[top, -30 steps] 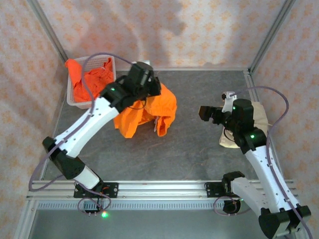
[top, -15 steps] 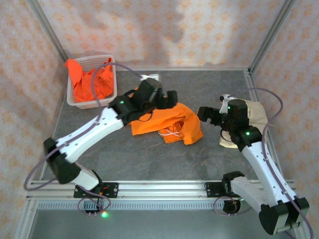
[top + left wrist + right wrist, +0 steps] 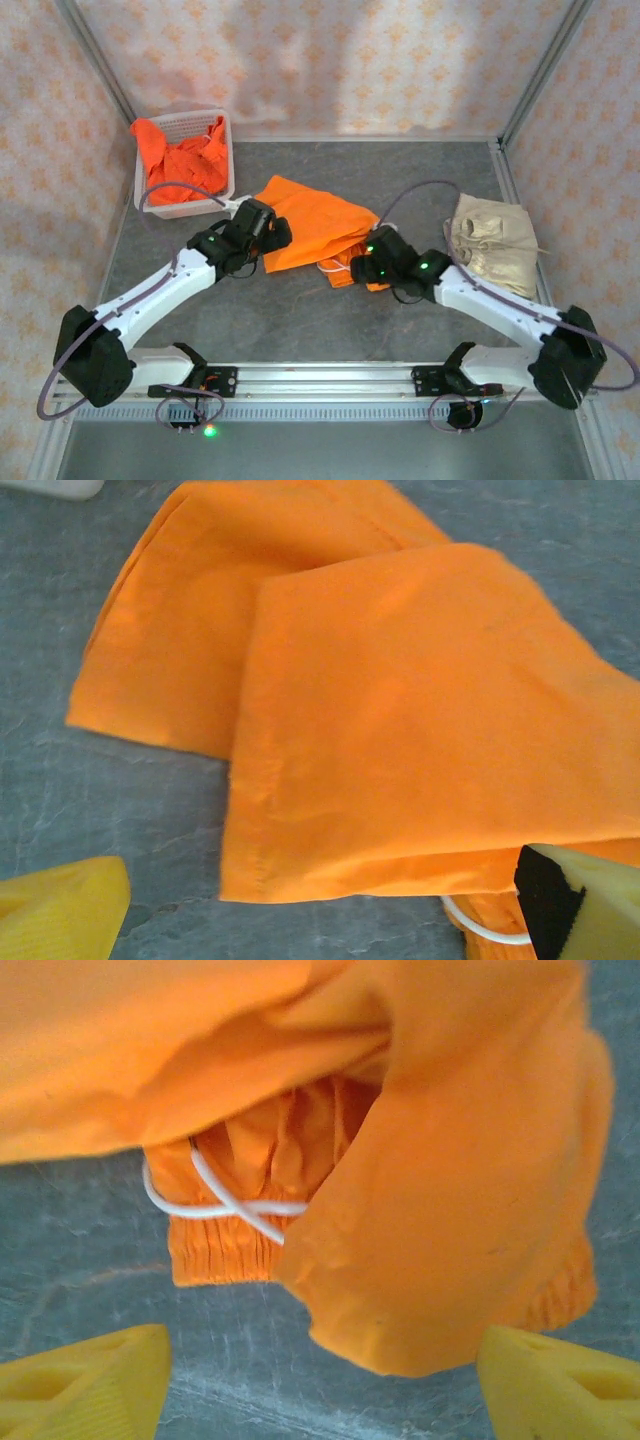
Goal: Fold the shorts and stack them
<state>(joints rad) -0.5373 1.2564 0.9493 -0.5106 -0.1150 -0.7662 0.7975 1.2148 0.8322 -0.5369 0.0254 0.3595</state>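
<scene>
Orange shorts (image 3: pixel 315 222) dropped flat | left tool (image 3: pixel 273 233) wide, beside them | right tool (image 3: pixel 361 264) wide at waistband

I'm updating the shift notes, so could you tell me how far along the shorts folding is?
Done: the beige shorts look folded at right. In hand: one orange pair lies rumpled mid-table, left gripper and right gripper open at its ends. Left: fold it, then the other orange pair in the basket, and stack.
</scene>
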